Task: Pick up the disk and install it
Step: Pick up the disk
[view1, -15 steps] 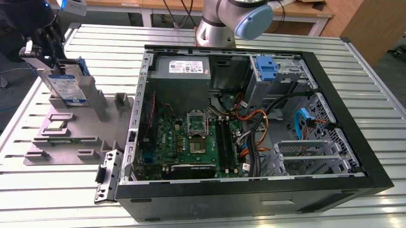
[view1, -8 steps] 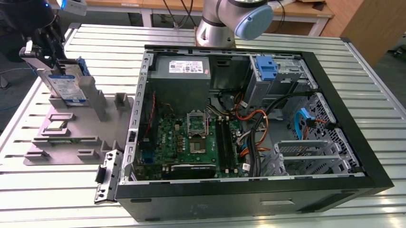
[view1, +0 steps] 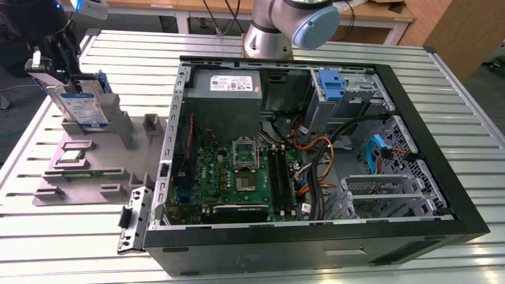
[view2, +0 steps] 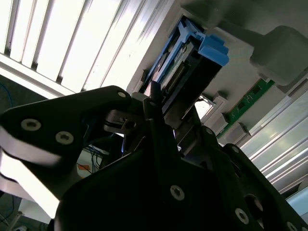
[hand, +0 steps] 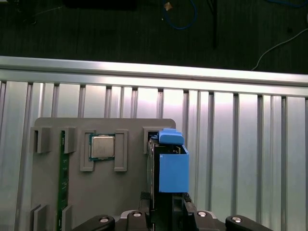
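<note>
- One black end effector (view1: pixel 65 87), its jaws clamped together on the disk (view1: pixel 79 107). In the first wrist view it (hand: pixel 166 207) grips the disk (hand: pixel 172 168) from both flat sides.
- One disk: a flat, rectangular slab of silver metal with a blue-and-white label, in a blue plastic carrier frame. It stands upright on edge over the far corner of the fixture, at the exterior view's left. I cannot tell whether its lower edge rests in a slot or hangs just clear.
- One fixture (view1: pixel 106 163): a matte grey plate with raised ribs and shallow pockets, lying flat on the table.
  - In it is one square processor chip (hand: pixel 102 147) with a dull metal lid, flat in a pocket near the disk.
  - It also holds one thin green memory stick (hand: pixel 62 178), set on edge in a slot.
- One black computer case (view1: pixel 316 251), on its side with the panel off, just beside the fixture on the exterior view's right.
  - Inside are one green motherboard (view1: pixel 236 177), one grey power supply box (view1: pixel 229 86) with a white sticker, one bare blue bracket (view1: pixel 333 86), and loose orange and black cables (view1: pixel 323 148).
- One table (view1: pixel 446 74) of ribbed, shiny aluminium slats carries everything.
</note>
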Available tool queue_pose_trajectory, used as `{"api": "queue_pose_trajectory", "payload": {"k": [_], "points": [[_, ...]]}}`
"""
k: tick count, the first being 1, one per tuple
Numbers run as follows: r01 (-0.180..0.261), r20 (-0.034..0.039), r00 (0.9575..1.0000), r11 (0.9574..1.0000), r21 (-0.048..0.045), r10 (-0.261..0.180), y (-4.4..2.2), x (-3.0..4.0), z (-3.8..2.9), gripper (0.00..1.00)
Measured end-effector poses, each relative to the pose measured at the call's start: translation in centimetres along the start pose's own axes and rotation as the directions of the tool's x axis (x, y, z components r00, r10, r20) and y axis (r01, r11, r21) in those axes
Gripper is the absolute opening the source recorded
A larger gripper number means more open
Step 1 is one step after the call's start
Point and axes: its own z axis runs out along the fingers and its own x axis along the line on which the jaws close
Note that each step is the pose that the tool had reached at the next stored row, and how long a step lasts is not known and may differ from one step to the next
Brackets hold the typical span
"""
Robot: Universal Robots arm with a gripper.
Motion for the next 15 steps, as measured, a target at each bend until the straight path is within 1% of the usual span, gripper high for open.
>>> {"api": "queue_pose_trajectory", "payload": {"k": [15], "points": [[0.0, 0.0, 1.0, 1.0, 0.0001, 0.0, 0.0, 0.0, 0.0, 0.35]]}}
